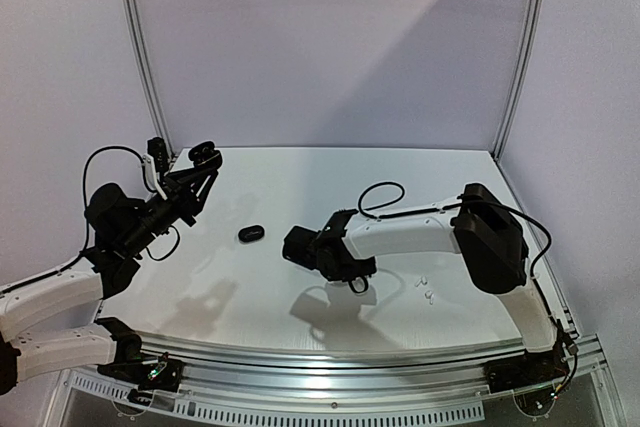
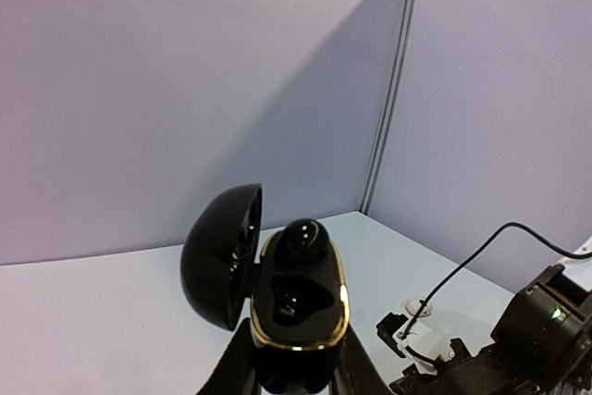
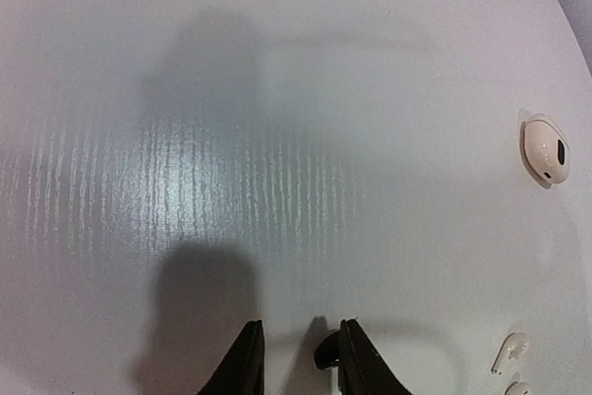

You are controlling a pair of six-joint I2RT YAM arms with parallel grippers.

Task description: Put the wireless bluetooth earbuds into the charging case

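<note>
My left gripper [image 2: 298, 372] is shut on an open black charging case [image 2: 298, 312] with a gold rim, its lid [image 2: 220, 256] swung out to the left. One glossy black earbud [image 2: 303, 242] sits in the upper socket; the lower socket is empty. From above, this case [image 1: 205, 153] is held up at the far left. My right gripper [image 3: 301, 351] hangs low over the table with its jaws apart. A small black earbud [image 3: 326, 351] rests against the inner face of its right finger, clear of the left finger. Two white earbuds [image 3: 510, 351] lie to its right.
A closed black case [image 1: 251, 233] lies on the table [image 1: 300, 182] between the arms. A white case [image 3: 544, 150] sits to the far right in the right wrist view. The white earbuds [image 1: 426, 287] lie under the right forearm. White walls and posts ring the back.
</note>
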